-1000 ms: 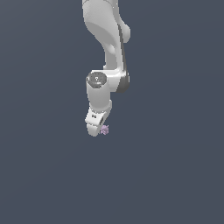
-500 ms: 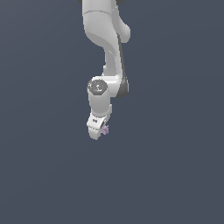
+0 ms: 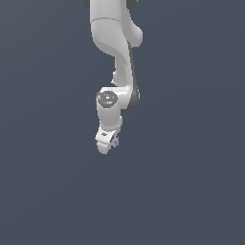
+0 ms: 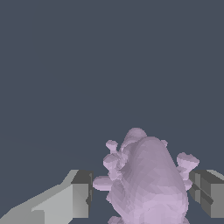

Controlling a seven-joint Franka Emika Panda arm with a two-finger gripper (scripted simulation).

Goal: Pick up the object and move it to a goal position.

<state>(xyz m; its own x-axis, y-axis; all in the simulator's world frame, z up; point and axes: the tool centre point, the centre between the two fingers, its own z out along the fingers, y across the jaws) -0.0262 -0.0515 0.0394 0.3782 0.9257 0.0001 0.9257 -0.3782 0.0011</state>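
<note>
The object (image 3: 115,142) is a tiny pale purple-pink lumpy blob that peeks out beside the tip of my white gripper (image 3: 107,145) in the exterior view. In the wrist view the object (image 4: 146,183) fills the gap between the two grey fingers (image 4: 81,194), with small knobs sticking out on both sides. The gripper (image 4: 144,197) is open around it, one finger on each side. The arm hangs down from the top of the exterior view. No goal marker shows in either view.
Only a plain dark blue-grey background shows around the arm (image 3: 115,43) in both views, with no visible edges, containers or other objects.
The wrist joint above the gripper has sunk slightly and the upper arm has shifted a little. The gripper tip and the object stay at nearly the same spot, not yet gripped.
</note>
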